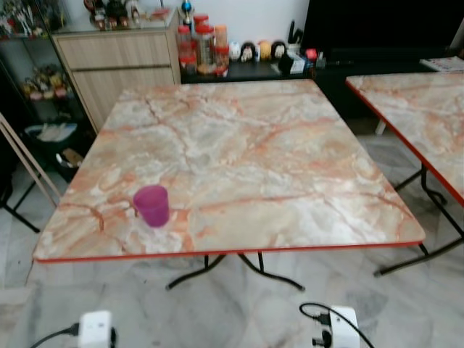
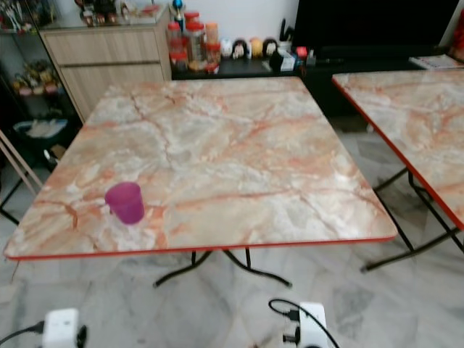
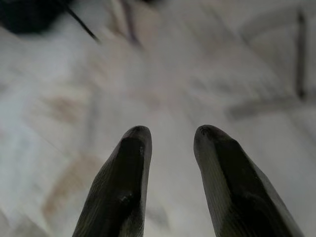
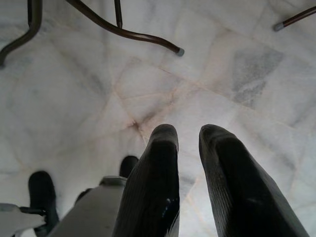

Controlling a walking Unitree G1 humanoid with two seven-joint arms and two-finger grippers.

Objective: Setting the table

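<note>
Left gripper hangs idle, fingers parted with a clear gap, nothing between them, pointing at blurred pale floor. Right gripper also hangs low, fingers slightly apart and holding nothing, above the marble floor; dark table legs cross the floor beyond it, and part of the robot's own body plus a black foot sit beside the fingers.

Head views: square table with marble-pattern top and red edge stands straight ahead on black folding legs. Purple cup stands upright on it, near the front edge toward the robot's left corner, well apart from both grippers. Rest of the top is bare marble pattern.

Second table of the same pattern stands to the right, apart from the first, partly cut off. Behind: wooden cabinet at back left, jars with red lids on a low dark shelf, small figurines beside them, dark screen at back right. White wrist units with black cables show at the bottom edge over the floor
</note>
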